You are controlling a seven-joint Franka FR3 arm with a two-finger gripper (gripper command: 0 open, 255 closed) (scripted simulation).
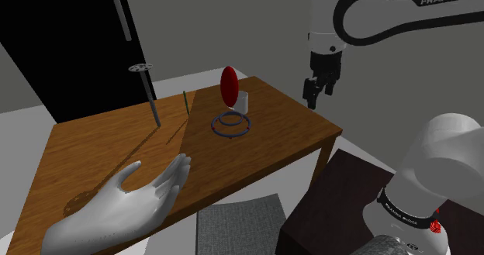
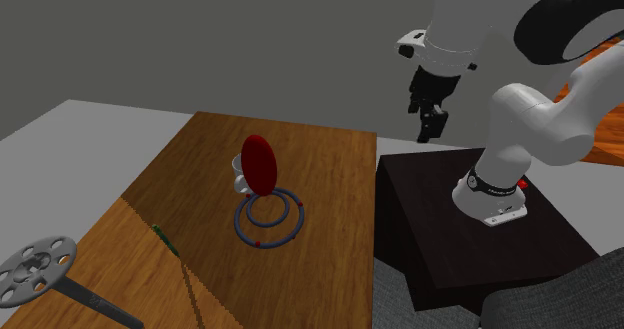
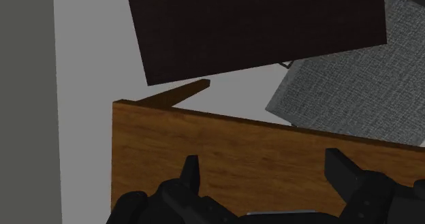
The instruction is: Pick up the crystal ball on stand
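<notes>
Nothing of the pickup is done yet. The red ball on its grey ring stand sits untouched on the wooden bench, centre of the shoulder view. The jaws are spread and empty, well apart to its right, above the bench's edge. Approach and grasp remain.
</notes>
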